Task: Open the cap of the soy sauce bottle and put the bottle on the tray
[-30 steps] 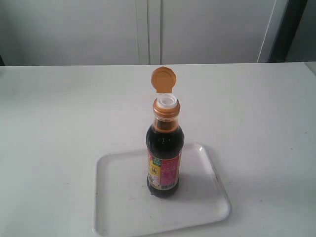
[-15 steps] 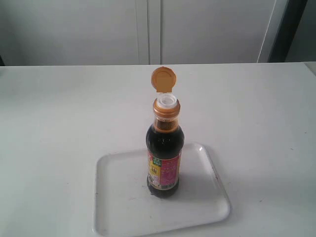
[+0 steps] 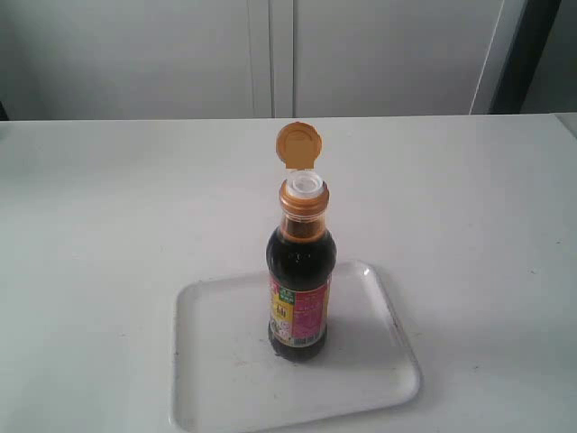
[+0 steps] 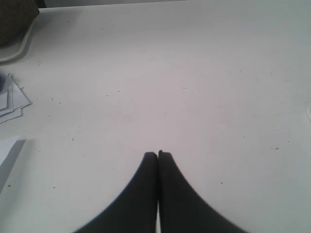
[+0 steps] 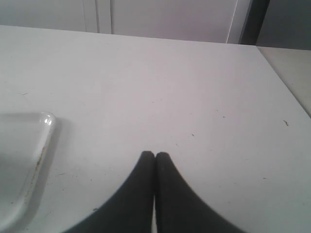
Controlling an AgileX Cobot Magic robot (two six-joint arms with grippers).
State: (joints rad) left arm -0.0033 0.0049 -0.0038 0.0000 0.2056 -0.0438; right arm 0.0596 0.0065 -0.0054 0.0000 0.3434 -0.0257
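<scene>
The soy sauce bottle (image 3: 301, 289) stands upright on the middle of the tray (image 3: 216, 361), well short of the tabletop's (image 3: 108, 225) far edge, cap (image 3: 298, 145) flipped open above the spout (image 3: 306, 185), while the left tool (image 4: 158, 154) and right tool (image 5: 155, 154) are closed, gripping nothing.

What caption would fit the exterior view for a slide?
Soy sauce bottle stands upright on the white tray, cap flipped open.

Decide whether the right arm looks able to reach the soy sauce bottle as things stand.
Probably yes. The soy sauce bottle stands alone on the tray, and only bare table lies between the tray's edge and the right gripper. Its jaws are shut, so they would need opening first.
</scene>
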